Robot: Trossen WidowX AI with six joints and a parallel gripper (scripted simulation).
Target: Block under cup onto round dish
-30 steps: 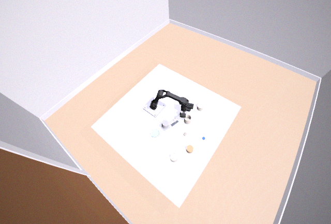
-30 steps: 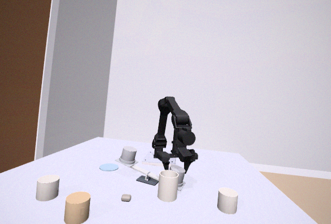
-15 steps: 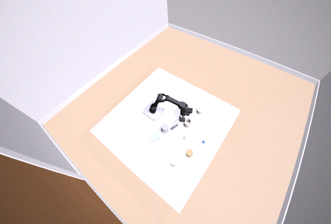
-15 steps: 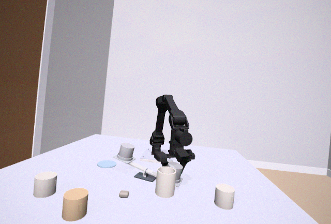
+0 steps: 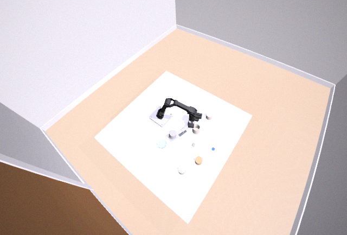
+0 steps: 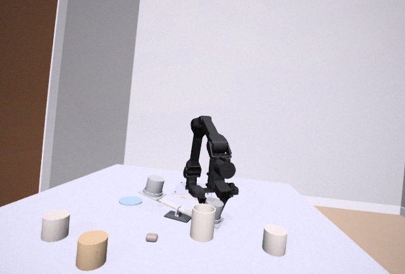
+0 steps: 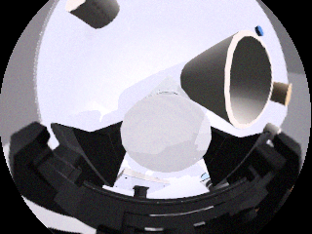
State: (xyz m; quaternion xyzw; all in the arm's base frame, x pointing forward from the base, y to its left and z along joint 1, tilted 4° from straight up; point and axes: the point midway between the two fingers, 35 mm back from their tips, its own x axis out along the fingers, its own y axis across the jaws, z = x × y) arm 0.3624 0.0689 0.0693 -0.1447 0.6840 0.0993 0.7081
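The balance (image 6: 168, 202) slopes down toward the end under the arm. One grey upside-down cup (image 6: 154, 184) (image 5: 172, 134) stands tilted on its raised end. The identical cup (image 6: 216, 207) (image 7: 163, 146) is at the lowered end. My gripper (image 6: 214, 201) (image 7: 164, 121) is shut on this cup, one finger on each side; in the exterior view it appears still over its end plate. A tall open cup partly covers that end, so I cannot tell any gap below it. No hidden block shows. The round light-blue dish (image 5: 161, 144) (image 6: 130, 200) is bare, near the raised end.
The tall open cream cup (image 5: 196, 129) (image 6: 202, 225) (image 7: 210, 78) stands close beside the gripper. A pale cylinder (image 5: 209, 116) (image 6: 274, 241) is beyond it. Farther off are an orange cylinder (image 5: 198, 160) (image 6: 92, 251), another pale cylinder (image 6: 54, 226), a small stone-like piece (image 6: 151, 237) and a blue piece (image 5: 213, 148).
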